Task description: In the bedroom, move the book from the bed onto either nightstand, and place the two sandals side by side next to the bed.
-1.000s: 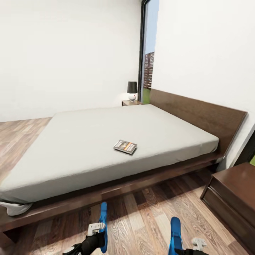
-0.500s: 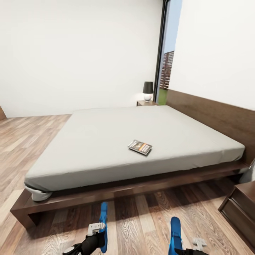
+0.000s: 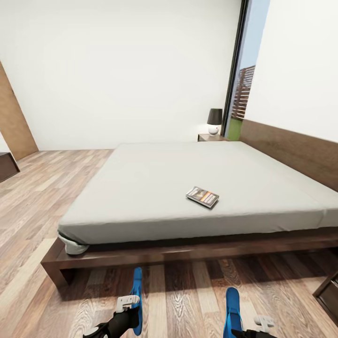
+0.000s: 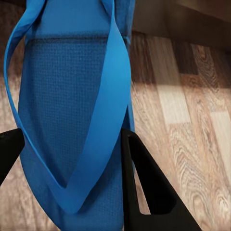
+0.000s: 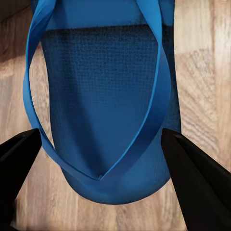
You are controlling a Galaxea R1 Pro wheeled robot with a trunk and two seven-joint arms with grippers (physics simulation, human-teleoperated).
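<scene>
A small lamp [image 3: 214,121] with a dark shade and a round white base stands in the far corner. Just beside it a tall black-framed window [image 3: 244,80] shows blue sky, a reddish slatted fence and a strip of green grass. At the left edge a dark-brown low cabinet [image 3: 6,166] sits on the floor, well apart from the lamp.

Landmark: the bed [image 3: 155,176], lying across the middle of the head view.
Book [image 3: 202,196]: on the bed, toward its near edge, right of centre.
Lamp [image 3: 214,121]: behind the bed's far right corner, on the nightstand [image 3: 210,137].
Window [image 3: 244,70]: behind the bed, right of the lamp.
Door [image 3: 16,119]: far left of the bed.
Left sandal [image 3: 137,300]: before the bed, in the left gripper [image 3: 126,304].
Right sandal [image 3: 233,311]: before the bed, right of the left sandal, in the right gripper [image 3: 256,325].
</scene>
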